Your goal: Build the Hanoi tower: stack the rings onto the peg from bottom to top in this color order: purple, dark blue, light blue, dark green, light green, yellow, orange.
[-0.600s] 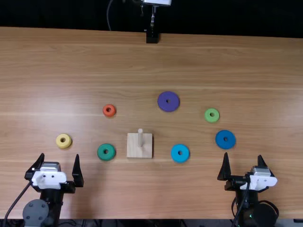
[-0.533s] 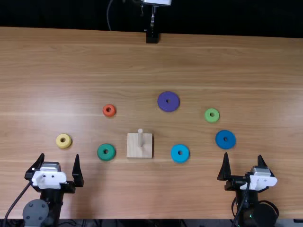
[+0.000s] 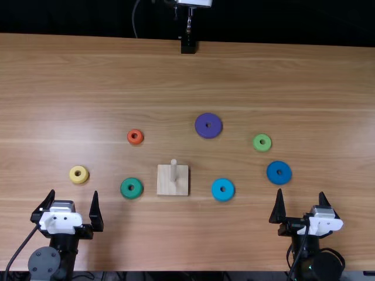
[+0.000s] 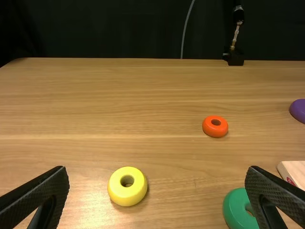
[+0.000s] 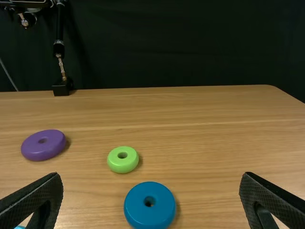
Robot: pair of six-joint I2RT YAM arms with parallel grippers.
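Light brown table [image 3: 316, 88], 7 rings [image 3: 201, 129] spread flat; dark backdrop [image 5: 190, 47] beyond. Left gripper [image 3: 74, 192], right gripper [image 3: 300, 192]: jaws apart.

On the light brown wooden table [image 3: 176, 70], the square pale wooden pegged base [image 3: 163, 186] has the round yellow ring [image 3: 73, 177] and round dark green ring [image 3: 125, 190] left, round orange ring [image 3: 139, 140] behind left, round purple ring [image 3: 201, 129] behind right, round light blue ring [image 3: 216, 192] right, and farther right, round light green ring [image 3: 258, 146] behind round dark blue ring [image 3: 272, 175].
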